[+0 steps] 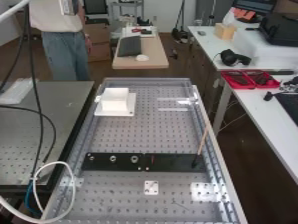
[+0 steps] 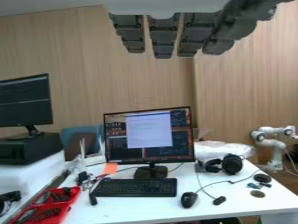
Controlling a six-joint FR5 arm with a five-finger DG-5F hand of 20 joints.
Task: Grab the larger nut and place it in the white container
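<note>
The fingers [image 2: 163, 36], straight and released, hang well apart from the larger nut [image 1: 113, 158], which stands between smaller nut [image 1: 91, 158] and bearing [image 1: 134, 159], likely needing approach from above.

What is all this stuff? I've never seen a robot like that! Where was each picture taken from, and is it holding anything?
It's a robot arm with a dark grey hand. One camera is fixed high above the near end of a bench and looks down along it. The other sits on the arm's wrist, so it sees the hand's fingers and, behind them, a desk with a screen and a keyboard.

On the bench lies a flat black bar. Three little metal parts stand on it: a smaller nut, a larger nut and a bearing. Farther along is a white container.

The fingers look straight, and I see nothing held in them.
</note>
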